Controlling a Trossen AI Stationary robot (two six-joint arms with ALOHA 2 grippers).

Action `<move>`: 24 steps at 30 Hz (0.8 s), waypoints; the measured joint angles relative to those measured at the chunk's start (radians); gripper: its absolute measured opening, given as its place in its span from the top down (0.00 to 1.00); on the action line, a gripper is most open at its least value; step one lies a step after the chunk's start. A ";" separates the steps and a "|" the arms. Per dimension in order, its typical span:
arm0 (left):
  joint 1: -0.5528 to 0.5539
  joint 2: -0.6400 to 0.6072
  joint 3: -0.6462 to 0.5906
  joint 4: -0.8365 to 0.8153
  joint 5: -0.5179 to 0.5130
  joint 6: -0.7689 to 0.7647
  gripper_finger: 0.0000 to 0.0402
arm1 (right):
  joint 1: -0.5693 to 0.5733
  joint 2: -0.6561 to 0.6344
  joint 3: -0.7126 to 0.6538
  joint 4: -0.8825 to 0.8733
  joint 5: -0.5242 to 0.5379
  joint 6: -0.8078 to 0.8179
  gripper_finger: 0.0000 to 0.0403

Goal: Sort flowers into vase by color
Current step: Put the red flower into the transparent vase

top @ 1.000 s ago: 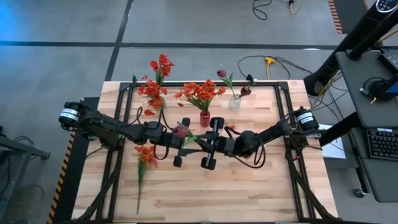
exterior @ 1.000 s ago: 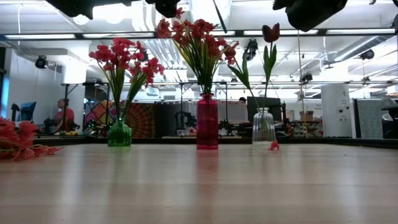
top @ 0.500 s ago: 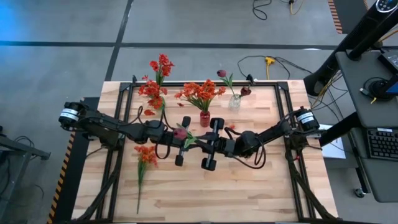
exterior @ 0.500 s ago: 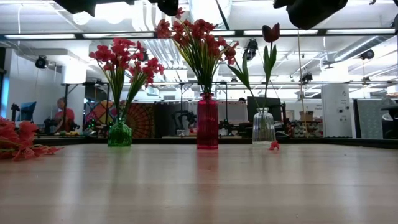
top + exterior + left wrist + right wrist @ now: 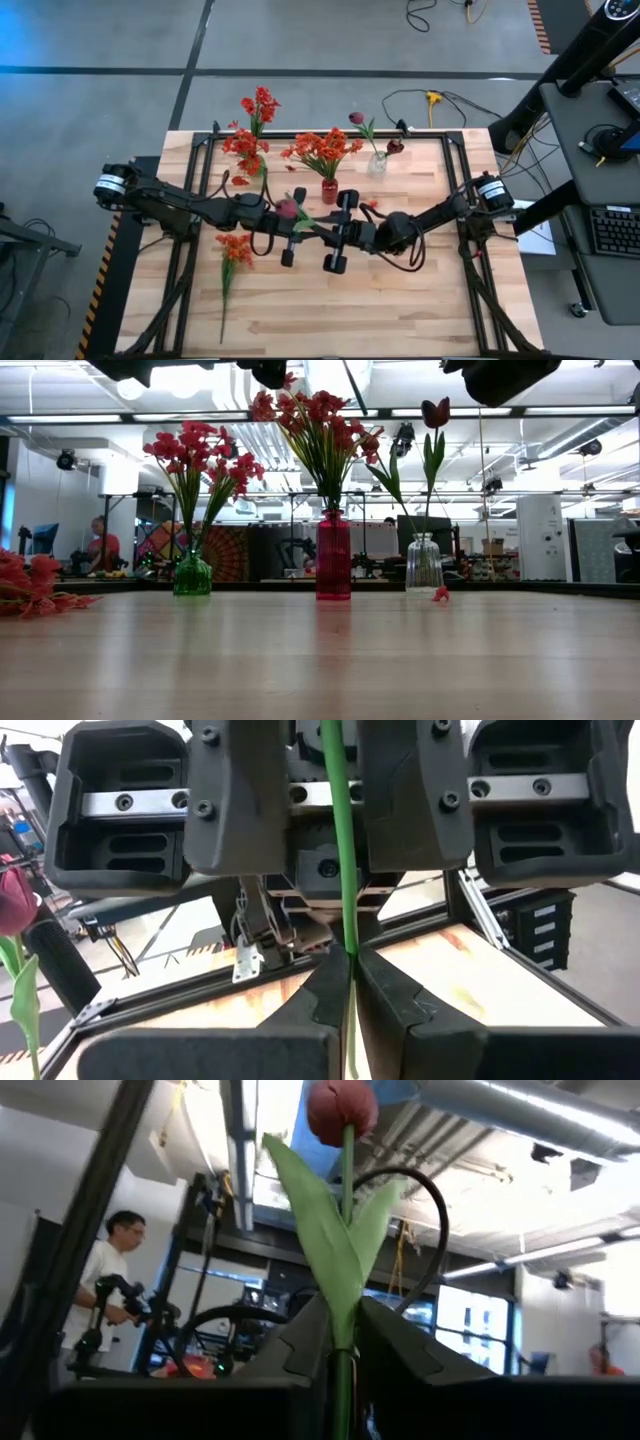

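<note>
Handover, frame centre: left hand clamped on maroon tulip stem; right hand loosening, state cannot tell; free it fully before carrying to clear vase.

This is a big robot lab. The floor is grey concrete, with cables lying on it. A desk with a keyboard stands beside the wooden tabletop. Pipes run under the ceiling, and a person works at machines.
</note>
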 joint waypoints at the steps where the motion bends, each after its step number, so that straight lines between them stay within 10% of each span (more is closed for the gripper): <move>1: 0.000 -0.001 0.000 -0.004 0.000 0.000 1.00 | 0.001 0.000 0.000 -0.003 0.017 0.000 0.86; 12: 0.000 -0.021 -0.001 -0.076 -0.053 0.003 1.00 | 0.013 -0.021 0.000 -0.077 0.114 0.005 0.58; 24: 0.000 -0.084 -0.002 -0.242 -0.138 0.016 1.00 | 0.013 -0.161 0.000 -0.437 0.183 0.114 0.50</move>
